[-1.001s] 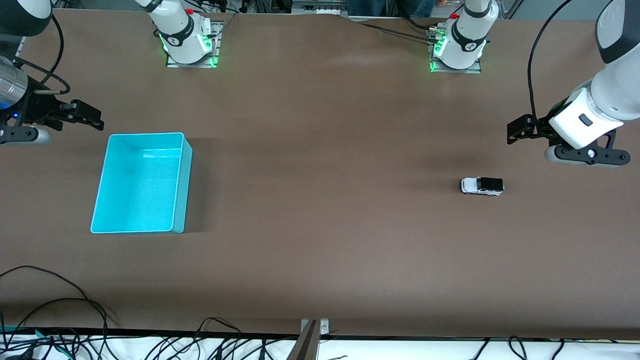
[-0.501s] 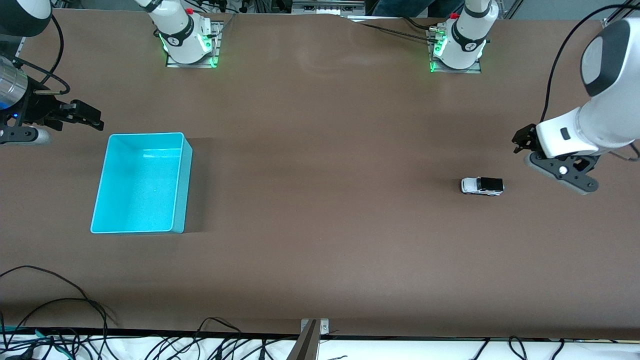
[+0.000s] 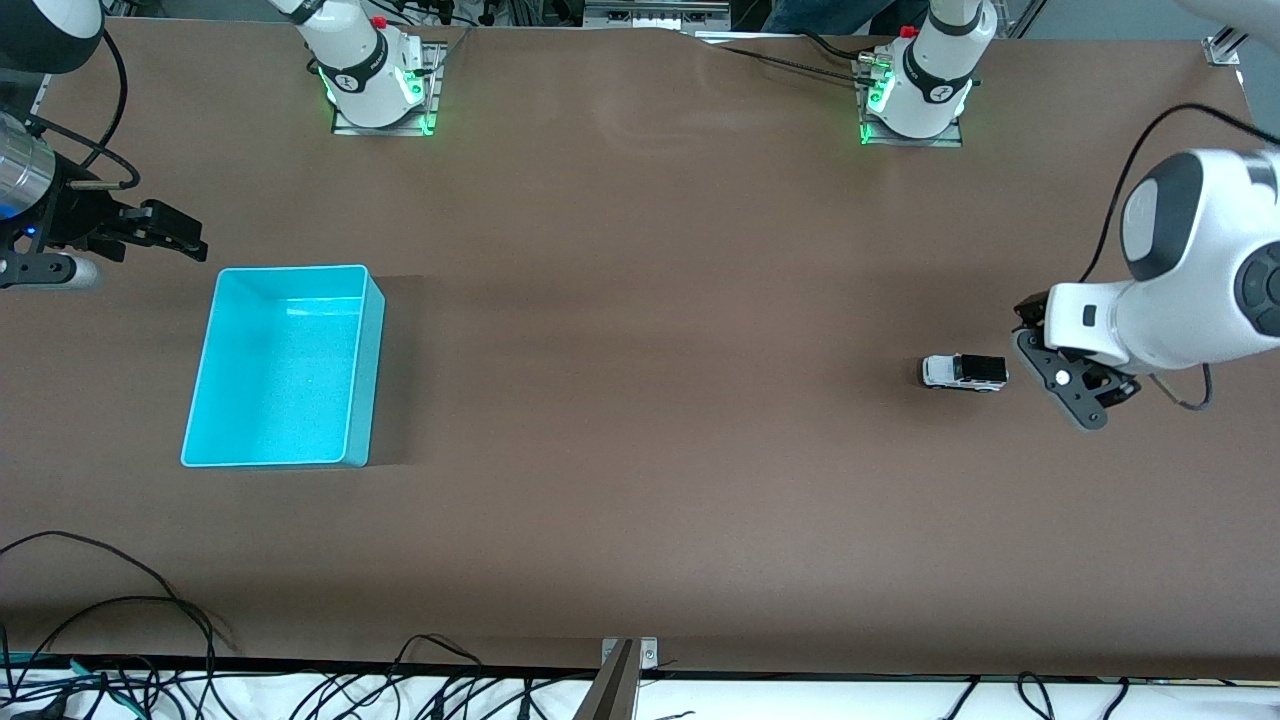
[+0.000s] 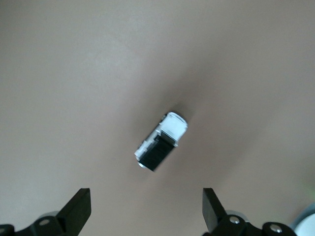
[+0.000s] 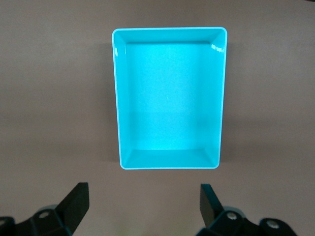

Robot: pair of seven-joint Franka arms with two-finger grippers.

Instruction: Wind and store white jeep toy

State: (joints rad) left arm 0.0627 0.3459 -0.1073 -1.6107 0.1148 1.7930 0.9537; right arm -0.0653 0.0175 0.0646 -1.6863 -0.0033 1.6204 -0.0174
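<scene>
I've got one white jeep toy (image 3: pixel 964 372) sitting on the table (image 3: pixel 640 450) in the right-middle of the front view, toward the left arm's end. It's a tiny boxy car, glossy white hood, black roof and rear section, dark wheels, all four down on the surface. The table itself is a flat, matte brown sheet, smooth all over.

My left gripper (image 3: pixel 1030 322) is at the right edge of the front view, just beside the jeep's black rear end, not touching it. In the left wrist view the jeep (image 4: pixel 161 141) lies slantwise in the middle of the frame, and the two black fingers (image 4: pixel 78 210) at the bottom stand spread wide with nothing between them.

One bin here: a cyan bin (image 3: pixel 368 350), rectangular, rounded corners, smooth plastic walls with a faintly speckled floor, in the left-middle of the front view. Nothing in it. The right wrist view looks straight down into it (image 5: pixel 118 98), and the inside is bare.

My right gripper (image 3: pixel 190 240) waits at the upper left of the front view, over the table just above the bin's corner, fingers (image 5: pixel 76 201) spread apart and holding nothing.
</scene>
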